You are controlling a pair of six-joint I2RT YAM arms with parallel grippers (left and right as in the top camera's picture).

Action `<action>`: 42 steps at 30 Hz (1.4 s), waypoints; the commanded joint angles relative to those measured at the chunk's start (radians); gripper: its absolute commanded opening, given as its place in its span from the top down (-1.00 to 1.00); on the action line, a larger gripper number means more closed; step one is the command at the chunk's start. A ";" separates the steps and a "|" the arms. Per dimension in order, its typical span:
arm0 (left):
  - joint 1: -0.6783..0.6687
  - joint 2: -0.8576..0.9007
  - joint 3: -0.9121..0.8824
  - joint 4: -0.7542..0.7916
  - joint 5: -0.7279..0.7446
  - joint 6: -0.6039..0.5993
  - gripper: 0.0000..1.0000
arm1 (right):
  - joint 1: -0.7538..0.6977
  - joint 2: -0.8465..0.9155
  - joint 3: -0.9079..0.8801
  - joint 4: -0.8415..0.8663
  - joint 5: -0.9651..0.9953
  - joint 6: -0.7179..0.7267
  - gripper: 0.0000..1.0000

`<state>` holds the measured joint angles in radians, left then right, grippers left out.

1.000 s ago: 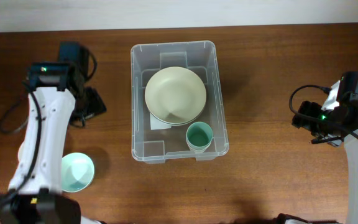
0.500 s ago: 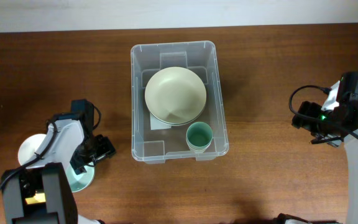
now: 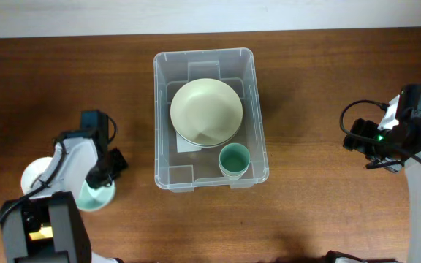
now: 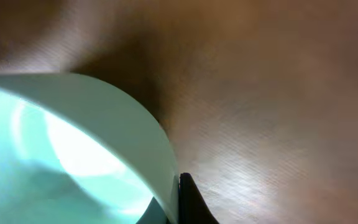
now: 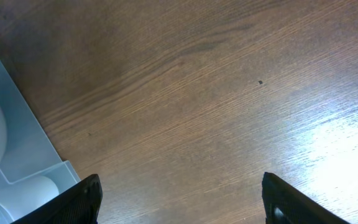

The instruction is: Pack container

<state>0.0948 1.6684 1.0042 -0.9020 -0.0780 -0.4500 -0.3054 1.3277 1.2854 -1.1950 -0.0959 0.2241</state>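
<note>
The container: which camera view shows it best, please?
The overhead view: it shows the whole container from above, with a cream bowl and a green cup inside. The right wrist view catches only one corner; the left wrist view shows none of it.

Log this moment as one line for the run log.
left gripper: at mint bowl rim, closure unclear | right gripper: open, right of container | container: holds cream bowl, green cup

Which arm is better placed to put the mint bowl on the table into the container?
Left, I'd say. The left gripper hangs right over the mint bowl, a finger at its rim in the wrist view. The right gripper is open over the table, across the container from the bowl.
</note>
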 commanded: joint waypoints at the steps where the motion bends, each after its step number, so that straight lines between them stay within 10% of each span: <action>1: -0.037 -0.063 0.230 -0.039 0.011 0.047 0.99 | -0.003 -0.006 -0.002 0.003 0.002 -0.011 -0.56; 9: -0.293 -0.111 0.682 -0.256 0.011 0.063 0.99 | -0.003 -0.006 -0.002 0.006 0.003 -0.011 -0.56; 18: -0.710 -0.036 0.681 -0.346 0.010 0.050 0.99 | -0.003 -0.006 -0.002 0.007 0.002 -0.011 -0.56; 28: -0.774 0.188 0.618 -0.365 0.072 -0.008 0.98 | -0.003 -0.006 -0.002 0.006 0.002 -0.011 -0.56; 33: -0.771 0.224 0.617 -0.388 0.075 -0.008 0.03 | -0.003 -0.006 -0.002 0.006 0.003 -0.011 -0.55; 42: -0.538 0.012 0.703 -0.476 -0.062 -0.010 -0.19 | -0.003 -0.006 -0.002 0.006 0.003 -0.011 -0.56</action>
<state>-0.5777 1.8423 1.6447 -1.3663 -0.0483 -0.4538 -0.3054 1.3277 1.2850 -1.1912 -0.0959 0.2241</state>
